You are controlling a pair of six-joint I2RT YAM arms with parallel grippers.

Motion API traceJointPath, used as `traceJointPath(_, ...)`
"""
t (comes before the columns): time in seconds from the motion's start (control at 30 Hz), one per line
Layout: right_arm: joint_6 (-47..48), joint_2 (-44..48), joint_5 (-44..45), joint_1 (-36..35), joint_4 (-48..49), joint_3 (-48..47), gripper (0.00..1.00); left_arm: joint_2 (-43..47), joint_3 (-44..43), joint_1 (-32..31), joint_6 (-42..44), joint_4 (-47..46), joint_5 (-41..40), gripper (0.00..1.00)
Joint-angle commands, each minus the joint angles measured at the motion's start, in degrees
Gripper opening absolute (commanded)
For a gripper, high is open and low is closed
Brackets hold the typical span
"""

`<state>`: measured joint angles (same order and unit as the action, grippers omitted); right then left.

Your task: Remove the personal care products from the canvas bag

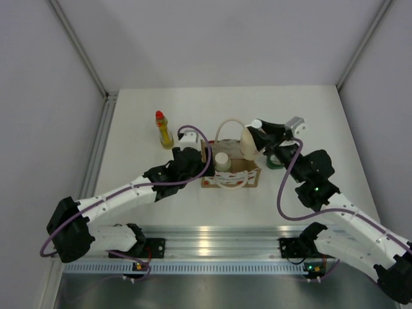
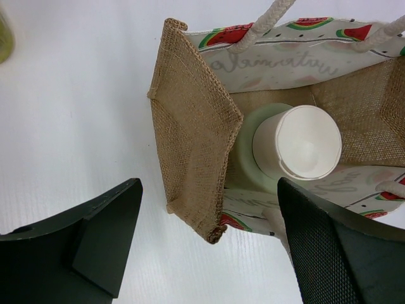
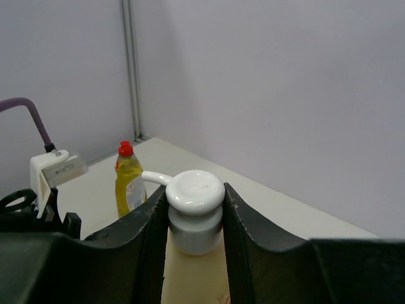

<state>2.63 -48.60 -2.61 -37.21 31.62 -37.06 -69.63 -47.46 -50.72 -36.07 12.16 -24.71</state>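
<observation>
Looking down from the top camera, I see my right gripper (image 1: 255,137) clamped on the cream bottle (image 1: 248,145) at the right end of the canvas bag (image 1: 239,176). My left gripper (image 1: 197,156) sits at the bag's left end. The yellow bottle (image 1: 165,131) stands alone on the table (image 1: 309,109), left of the bag and apart from it.

My left wrist camera looks inside the bag (image 2: 190,139). The grey-green cylinder (image 2: 297,144) stands upright in it, white top facing the lens, close to the burlap end wall. My left gripper (image 2: 210,190) is spread wide. One finger is outside that wall and the other is over the bag's interior, and neither grips anything.

Only my right wrist camera shows the grip itself. The two fingers (image 3: 149,231) of my right gripper (image 3: 195,206) press on either side of the cream bottle (image 3: 193,275) just under its white cap (image 3: 195,189), whose spout points left. The yellow bottle (image 3: 128,183) stands behind, red top up.

From above, the cream bottle's long axis leans, with the cap toward the far side and the body down toward the bag. I cannot tell whether its base is clear of the rim.
</observation>
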Motion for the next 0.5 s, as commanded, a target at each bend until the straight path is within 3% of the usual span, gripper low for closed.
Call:
traceJointPath(0.0, 1.9, 7.0, 4.1, 0.5, 8.5, -0.9, 0.0, 1.3, -1.1, -0.3, -0.4, -0.9, -0.1, 0.92)
traceJointPath(0.47, 4.0, 21.3, 13.6, 0.5, 0.9, 8.4, 0.0, 1.7, -1.1, -0.3, 0.0, -0.9, -0.7, 0.92)
